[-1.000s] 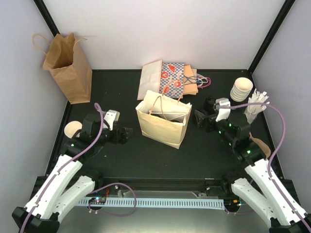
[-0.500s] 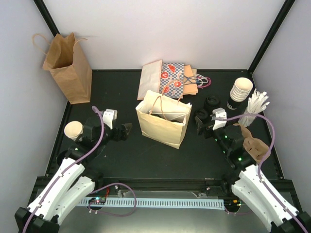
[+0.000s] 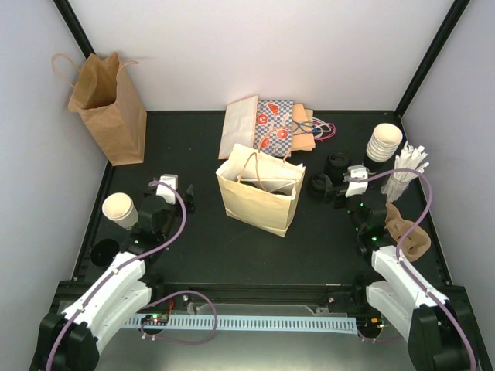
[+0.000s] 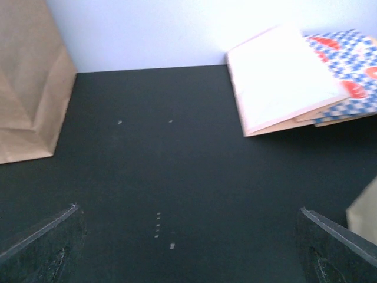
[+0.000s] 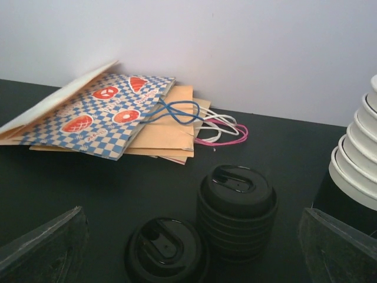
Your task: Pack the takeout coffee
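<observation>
One white paper cup [image 3: 118, 209] stands upright at the left, just left of my left arm. A stack of the same cups [image 3: 384, 141] stands at the far right and shows at the right edge of the right wrist view [image 5: 356, 159]. The cream handled bag [image 3: 259, 189] stands open in the middle. My left gripper [image 3: 176, 198] is open and empty over bare mat [image 4: 188, 253], between the cup and the bag. My right gripper [image 3: 339, 193] is open and empty [image 5: 188, 259], right of the bag, facing a stack of black lids [image 5: 237, 209] and a single lid [image 5: 166, 250].
A brown paper bag [image 3: 108, 104] stands at the far left. Flat bags [image 3: 267, 127] lie against the back wall. A bundle of white sticks [image 3: 406, 170] and a brown cardboard piece [image 3: 406, 228] sit by my right arm. A dark round piece [image 3: 104, 251] lies near the left edge.
Both arms have moved lower. The left gripper has turned from pointing right to pointing at the far wall. The brown cardboard piece by the right arm now shows.
</observation>
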Tool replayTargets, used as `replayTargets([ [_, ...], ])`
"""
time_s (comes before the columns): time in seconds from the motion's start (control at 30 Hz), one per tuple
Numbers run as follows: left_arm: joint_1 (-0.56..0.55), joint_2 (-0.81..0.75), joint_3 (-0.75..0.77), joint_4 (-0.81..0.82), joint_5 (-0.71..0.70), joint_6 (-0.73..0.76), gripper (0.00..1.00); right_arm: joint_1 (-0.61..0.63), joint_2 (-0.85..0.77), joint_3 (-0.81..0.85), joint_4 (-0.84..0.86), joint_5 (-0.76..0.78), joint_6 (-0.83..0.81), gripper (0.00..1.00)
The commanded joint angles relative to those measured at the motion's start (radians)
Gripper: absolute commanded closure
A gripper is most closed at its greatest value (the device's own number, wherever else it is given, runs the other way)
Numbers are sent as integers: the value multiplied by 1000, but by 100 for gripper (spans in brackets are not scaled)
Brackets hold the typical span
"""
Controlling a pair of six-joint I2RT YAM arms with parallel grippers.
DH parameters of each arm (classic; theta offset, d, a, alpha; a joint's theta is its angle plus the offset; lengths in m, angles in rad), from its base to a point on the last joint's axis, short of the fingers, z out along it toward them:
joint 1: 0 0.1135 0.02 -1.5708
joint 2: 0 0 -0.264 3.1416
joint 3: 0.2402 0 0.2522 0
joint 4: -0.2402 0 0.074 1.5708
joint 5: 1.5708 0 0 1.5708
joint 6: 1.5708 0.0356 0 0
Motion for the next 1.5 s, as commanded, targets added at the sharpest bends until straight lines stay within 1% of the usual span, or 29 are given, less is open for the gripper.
replayTargets([
  [0.0, 51, 79, -8, 204, -71, 49, 1, -43, 66, -13, 164, -44, -40, 1],
  [0.07, 63, 116, 18, 199, -75, 66, 1, -45, 93, -20, 188, -45, -48, 1],
  [0.2, 94, 184, 15, 280, -85, 108, 1, -48, 170, -37, 271, -1, -52, 0],
  [0.27, 114, 218, -3, 326, -74, 114, 1, -55, 218, -53, 341, 27, -49, 0],
  [0.37, 146, 254, -55, 456, -45, 127, 1, -73, 313, -75, 504, 35, -35, 1],
  [0.4, 160, 269, -72, 502, -31, 129, 1, -76, 337, -67, 522, 37, -41, 1],
  [0.43, 174, 286, -88, 543, -14, 133, 1, -78, 350, -46, 497, 35, -55, 0],
  [0.5, 194, 320, -112, 622, 19, 141, 1, -98, 387, -33, 526, 23, -68, 0],
  [0.53, 201, 337, -110, 637, 35, 149, 1, -110, 405, -40, 560, 8, -69, 0],
  [0.6, 205, 359, -101, 660, 63, 175, 1, -144, 455, -80, 682, -8, -49, 0],
  [0.7, 213, 401, -101, 731, 79, 210, 1, -156, 554, -109, 839, -4, -32, 0],
  [0.73, 218, 416, -100, 755, 93, 224, 1, -156, 560, -104, 843, -9, -33, 0],
  [0.8, 223, 446, -89, 780, 113, 244, 1, -159, 538, -56, 703, 5, -28, 0],
  [0.87, 226, 476, -66, 774, 125, 255, 1, -159, 559, -44, 724, 30, -15, 0],
  [0.93, 233, 510, -20, 722, 135, 250, 1, -161, 549, -26, 669, 42, -8, 0],
  [1.0, 240, 553, 40, 667, 144, 239, 1, -162, 557, -29, 688, 43, -8, 0],
  [1.07, 246, 568, 54, 654, 156, 226, 1, -161, 551, -27, 674, 42, -7, 0],
  [1.1, 251, 572, 40, 697, 167, 213, 1, -161, 551, -27, 675, 42, -8, 0],
  [1.13, 257, 594, -2, 788, 198, 210, 1, -161, 553, -29, 681, 43, -7, 0],
  [1.23, 265, 726, -108, 1136, 235, 223, 1, -161, 551, -29, 678, 44, -8, 0],
  [1.27, 265, 741, -113, 1162, 235, 228, 1, -161, 551, -29, 678, 43, -8, 0],
  [1.3, 267, 721, -84, 1069, 205, 214, 1, -161, 552, -29, 679, 43, -8, 0],
  [1.33, 267, 700, -37, 925, 172, 190, 1, -161, 551, -28, 678, 44, -8, 0],
  [1.37, 281, 688, 1, 843, 189, 168, 1, -161, 552, -29, 679, 44, -7, 0],
  [1.47, 301, 710, -19, 923, 205, 160, 1, -162, 551, -29, 678, 43, -8, 0],
])
